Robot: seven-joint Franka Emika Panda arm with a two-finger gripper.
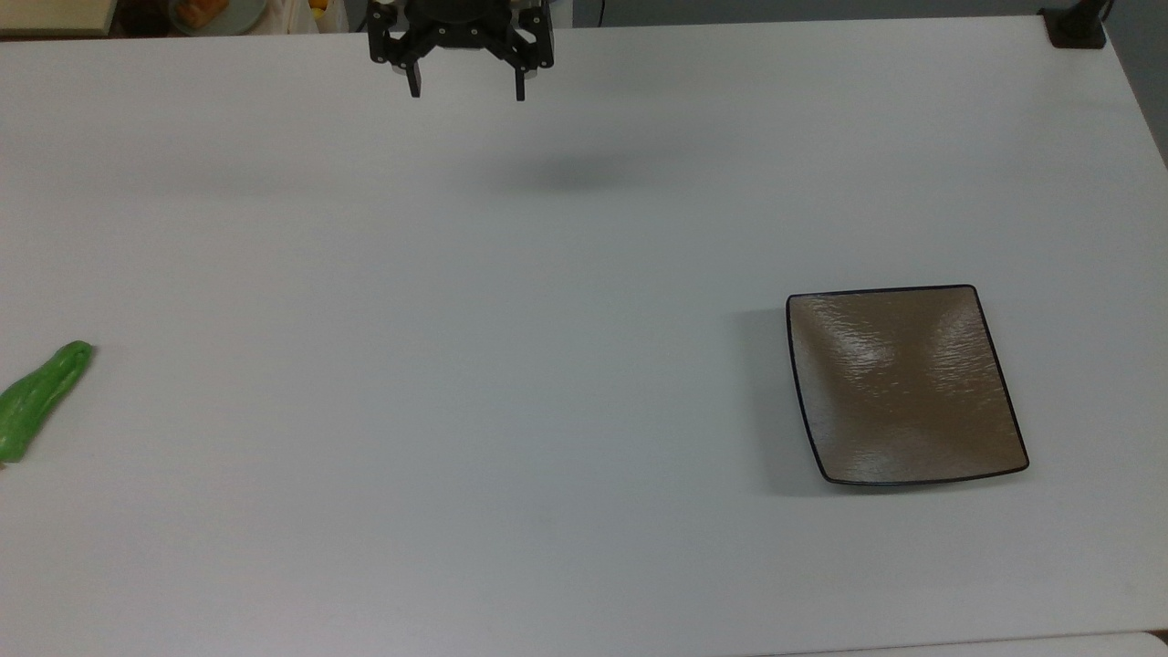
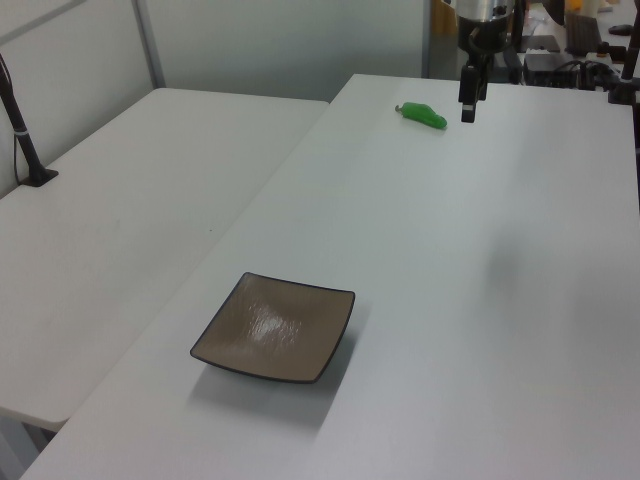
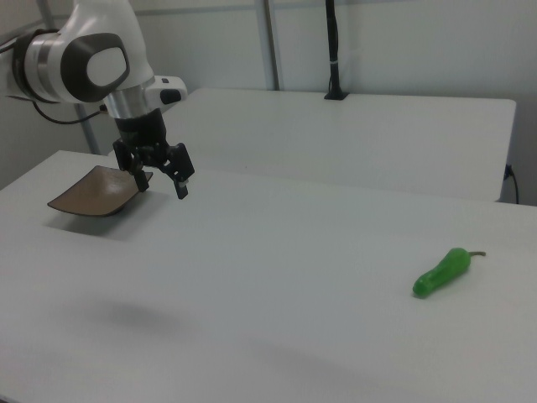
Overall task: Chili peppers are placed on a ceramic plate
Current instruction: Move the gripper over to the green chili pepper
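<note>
arm [image 3: 92,63]: white shells, grey joint cap | tool [image 3: 162,185]: black, 2 fingers

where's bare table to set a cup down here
The white table is bare between the glossy green chili pepper and the square brown ceramic plate. The plate itself holds nothing. The black gripper hangs near the far edge, jaws open.

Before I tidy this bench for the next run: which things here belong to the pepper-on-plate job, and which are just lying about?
Job:
- chili pepper, lying on the white table
- ceramic plate, nothing on it
- gripper, fingers open, hanging above the table

Lying about:
- black post base at the table corner
- clutter behind the table's far edge
</note>
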